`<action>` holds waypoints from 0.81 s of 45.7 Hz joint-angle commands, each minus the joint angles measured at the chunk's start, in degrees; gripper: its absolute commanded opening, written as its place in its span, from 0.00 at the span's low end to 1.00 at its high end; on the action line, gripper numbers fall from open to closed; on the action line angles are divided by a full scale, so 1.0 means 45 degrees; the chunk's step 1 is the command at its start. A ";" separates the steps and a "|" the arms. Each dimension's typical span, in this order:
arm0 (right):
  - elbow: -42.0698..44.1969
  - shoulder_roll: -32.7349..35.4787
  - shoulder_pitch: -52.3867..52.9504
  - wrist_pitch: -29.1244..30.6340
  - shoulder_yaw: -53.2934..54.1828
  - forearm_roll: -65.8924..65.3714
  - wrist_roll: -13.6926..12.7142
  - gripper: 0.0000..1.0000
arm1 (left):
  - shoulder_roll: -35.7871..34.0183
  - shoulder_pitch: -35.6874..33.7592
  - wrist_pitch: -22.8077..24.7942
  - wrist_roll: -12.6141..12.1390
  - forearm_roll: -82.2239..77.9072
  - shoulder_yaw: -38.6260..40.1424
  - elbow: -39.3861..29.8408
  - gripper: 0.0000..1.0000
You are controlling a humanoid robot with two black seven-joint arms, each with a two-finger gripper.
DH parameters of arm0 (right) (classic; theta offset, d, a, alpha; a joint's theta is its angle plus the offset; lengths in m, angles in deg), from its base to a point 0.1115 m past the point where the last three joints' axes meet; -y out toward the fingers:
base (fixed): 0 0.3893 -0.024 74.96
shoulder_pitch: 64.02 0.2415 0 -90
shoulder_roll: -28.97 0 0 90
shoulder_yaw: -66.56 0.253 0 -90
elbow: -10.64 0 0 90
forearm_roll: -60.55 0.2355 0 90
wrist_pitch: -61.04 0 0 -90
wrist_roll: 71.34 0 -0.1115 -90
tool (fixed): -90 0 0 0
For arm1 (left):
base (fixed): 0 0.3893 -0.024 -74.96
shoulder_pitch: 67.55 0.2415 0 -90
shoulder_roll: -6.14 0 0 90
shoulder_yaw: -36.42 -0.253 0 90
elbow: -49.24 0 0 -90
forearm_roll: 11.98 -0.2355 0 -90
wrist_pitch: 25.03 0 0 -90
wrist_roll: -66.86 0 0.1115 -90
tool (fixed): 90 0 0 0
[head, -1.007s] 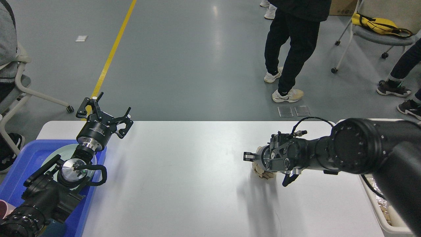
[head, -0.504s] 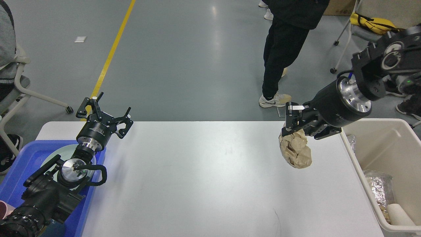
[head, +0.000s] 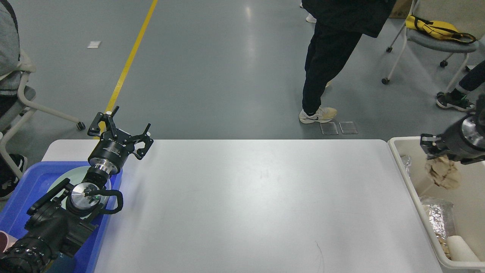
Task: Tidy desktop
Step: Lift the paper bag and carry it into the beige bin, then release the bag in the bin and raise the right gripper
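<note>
**Paper wad carried off worktop to bin**

Moved since half a second back: right tool [head: 430,146] swung from above worktop's right end to over cream plastic bin [head: 401,172], clamped on crumpled brown paper wad [head: 442,173] hanging inside bin's rim line. Large white rectangular worktop [head: 250,204] fills centre, between bin and blue plastic tray [head: 22,189]. Left tool [head: 120,131] unmoved, fingers spread wide, gripping nothing, above tray's far corner. Crumpled foil [head: 437,214] and white roll [head: 460,248] lying in bin.
</note>
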 commanded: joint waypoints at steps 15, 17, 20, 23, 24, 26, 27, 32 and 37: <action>1.1839 -0.3211 -1.2704 -0.4776 0.2783 0.1570 -0.0071 0.00 | 0.0000 0.0000 -0.0019 0.0000 0.0008 -0.0002 0.0000 0.96; 1.1839 -0.3211 -1.2704 -0.4776 0.2802 0.1590 -0.0072 0.00 | 0.0000 0.0000 -0.0019 0.0000 0.0007 -0.0002 0.0000 0.96; 1.1839 -0.3211 -1.2685 -0.4640 0.2841 0.1668 -0.0091 0.75 | 0.0000 0.0000 -0.0019 0.0000 0.0008 -0.0002 0.0000 0.96; 1.1839 -0.3211 -1.2704 -0.4620 0.2919 0.1707 -0.0072 1.00 | 0.0000 0.0000 -0.0019 0.0000 0.0008 -0.0002 0.0000 0.96; 1.1839 -0.3211 -1.2704 -0.4620 0.2939 0.1726 -0.0072 1.00 | 0.0000 0.0000 -0.0019 0.0000 0.0008 -0.0002 0.0000 0.96; 1.1839 -0.3211 -1.2704 -0.4620 0.2958 0.1726 -0.0072 1.00 | 0.0000 0.0000 -0.0019 0.0000 0.0008 -0.0002 0.0000 0.96; 1.1839 -0.3211 -1.2685 -0.4620 0.2978 0.1726 -0.0072 1.00 | 0.0000 0.0000 -0.0019 0.0000 0.0008 -0.0002 0.0000 0.96; 1.1858 -0.3230 -1.2685 -0.4620 0.2998 0.1726 -0.0072 1.00 | 0.0000 0.0000 -0.0019 0.0000 0.0008 -0.0002 0.0000 0.96; 1.1858 -0.3309 -1.2568 -0.4659 0.3017 0.1726 -0.0072 1.00 | 0.0000 0.0000 -0.0019 0.0000 0.0008 -0.0002 0.0000 0.96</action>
